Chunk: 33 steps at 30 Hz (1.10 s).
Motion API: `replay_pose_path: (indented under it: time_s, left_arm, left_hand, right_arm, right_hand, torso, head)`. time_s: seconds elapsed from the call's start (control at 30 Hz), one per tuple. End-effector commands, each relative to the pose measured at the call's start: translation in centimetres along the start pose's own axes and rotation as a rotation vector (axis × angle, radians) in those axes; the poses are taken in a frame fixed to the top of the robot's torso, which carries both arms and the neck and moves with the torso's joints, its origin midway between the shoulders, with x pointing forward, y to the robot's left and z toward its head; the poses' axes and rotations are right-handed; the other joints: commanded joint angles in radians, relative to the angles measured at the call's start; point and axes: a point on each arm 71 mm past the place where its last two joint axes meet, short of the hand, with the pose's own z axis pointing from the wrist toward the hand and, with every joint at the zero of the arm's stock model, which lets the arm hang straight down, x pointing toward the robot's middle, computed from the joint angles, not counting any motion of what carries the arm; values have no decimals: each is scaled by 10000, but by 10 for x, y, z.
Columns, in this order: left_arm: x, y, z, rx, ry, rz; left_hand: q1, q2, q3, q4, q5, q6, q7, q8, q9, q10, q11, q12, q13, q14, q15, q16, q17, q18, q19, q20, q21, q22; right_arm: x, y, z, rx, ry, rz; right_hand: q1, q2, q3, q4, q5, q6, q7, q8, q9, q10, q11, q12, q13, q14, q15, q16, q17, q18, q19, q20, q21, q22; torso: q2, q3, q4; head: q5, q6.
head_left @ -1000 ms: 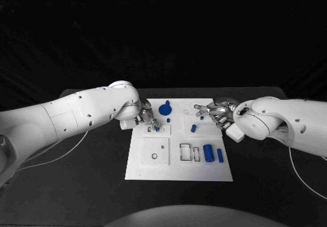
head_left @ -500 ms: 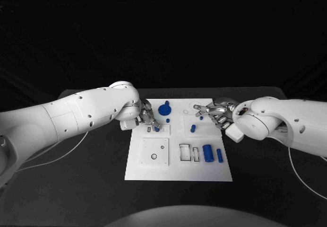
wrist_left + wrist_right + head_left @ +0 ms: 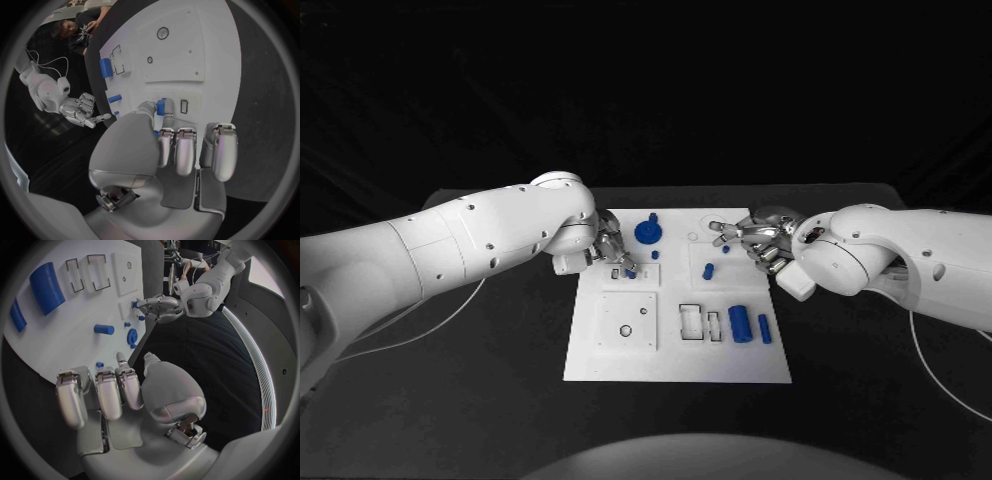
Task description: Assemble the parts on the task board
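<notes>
Nearest on the task board (image 3: pixel 678 365): two blue cylinders, a thick one (image 3: pixel 741 324) and a thin one (image 3: pixel 766 328), lying side by side beside two rectangular slots (image 3: pixel 694 321). Farther up the board, the left hand (image 3: pixel 612 251) pinches a small blue peg (image 3: pixel 632 271) between thumb and finger, right over the board's left side. Right hand (image 3: pixel 759 240) hovers over the board's right edge, fingers apart, holding nothing. Blue gear part (image 3: pixel 648 231) stands at the board's far end, between both hands.

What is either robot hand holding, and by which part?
The left robot hand pinches a small blue part by its end over the task board; the right robot hand holds nothing.
</notes>
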Motion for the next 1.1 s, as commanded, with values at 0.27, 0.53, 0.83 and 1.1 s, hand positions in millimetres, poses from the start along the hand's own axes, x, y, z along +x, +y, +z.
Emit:
replay_pose_path:
  time_s: [0.27, 0.53, 0.83, 1.1]
  left_arm:
    - [1, -2, 0, -58, -8, 376]
    - [2, -4, 0, -8, 12, 469]
    - [2, -4, 0, -14, 91, 529]
    - [4, -5, 0, -24, 214, 578]
  left_hand:
    - [100, -4, 47, -11, -17, 18, -76, 29, 25, 1058, -26, 25, 2635, 1077, -41, 26, 2630, -152, 1052, -83, 24, 2632]
    - [105, -1, 52, -9, -26, 14, -74, 27, 26, 1058, -25, 25, 2635, 1077, -42, 26, 2630, -152, 1052, -83, 24, 2632]
    - [104, 7, 58, 11, -93, -7, -62, 11, 33, 1058, -17, 25, 2635, 1077, -42, 26, 2630, -152, 1052, -83, 24, 2632]
    - [101, 8, 58, 17, -108, -16, -58, 5, 34, 1058, -14, 25, 2635, 1077, -41, 26, 2630, -152, 1052, -83, 24, 2632]
  right_arm:
    - [2, 0, 0, 30, 197, -13]
    - [3, 0, 0, 33, 203, -13]
    - [3, 0, 0, 30, 201, -12]
    - [3, 0, 0, 27, 214, -15]
  right_hand:
    - [16, 83, -73, -14, -29, -67, 22, 64, 11, 1049, 76, 39, 2634, 1059, 78, 41, 2631, -67, 1047, 40, 45, 2628]
    - [16, 83, -73, -14, -29, -67, 22, 64, 11, 1049, 76, 39, 2634, 1059, 78, 41, 2631, -67, 1047, 40, 45, 2628]
    - [16, 83, -73, -14, -29, -67, 22, 64, 11, 1049, 76, 39, 2634, 1059, 78, 41, 2631, -67, 1047, 40, 45, 2628]
    - [16, 83, -73, -14, -29, -67, 22, 64, 11, 1049, 76, 39, 2634, 1059, 78, 41, 2631, -67, 1047, 40, 45, 2628]
  torso:
    - [6, -2, -6]
    - [13, 4, 2]
    - [3, 2, -1]
    - [6, 0, 4]
  head:
    - [16, 15]
    - [1, 7]
    - [7, -23]
    - [31, -47]
